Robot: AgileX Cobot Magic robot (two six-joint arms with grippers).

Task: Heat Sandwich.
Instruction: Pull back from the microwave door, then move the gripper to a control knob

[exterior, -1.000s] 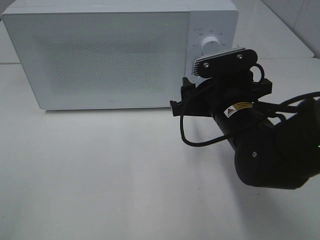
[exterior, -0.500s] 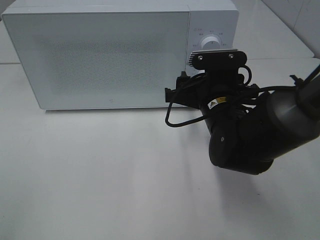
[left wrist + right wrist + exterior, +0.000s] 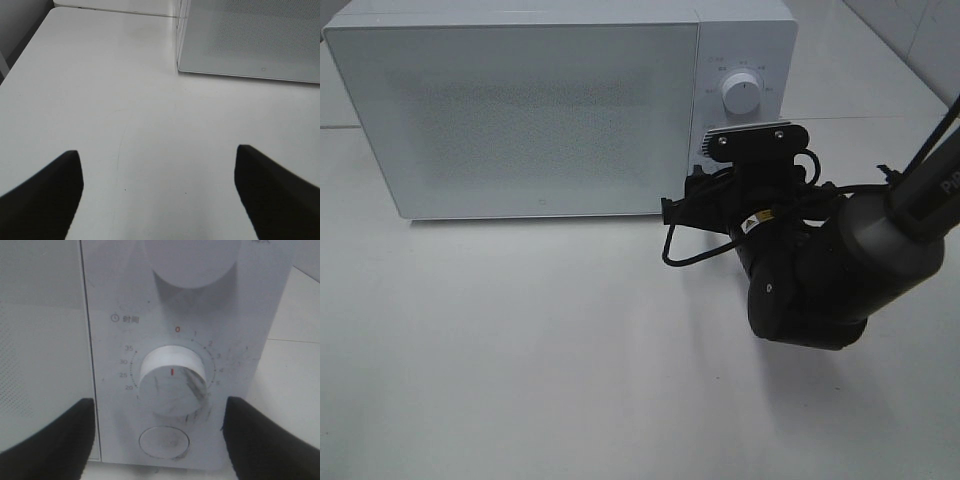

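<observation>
- The right gripper (image 3: 159, 405) is being held before the control panel at the right end of the microwave (image 3: 540, 120), with its jaws spread to either side of the timer dial (image 3: 172, 380) and clear of it.
- The dial's red mark is being shown pointing toward the zero.
- The left gripper (image 3: 157, 152) is being held over the white table (image 3: 125, 100), jaws spread wide with nothing between them.
- The door (image 3: 530, 120) is being kept shut, and the sandwich is not being shown in any view, so its place cannot be told.
</observation>
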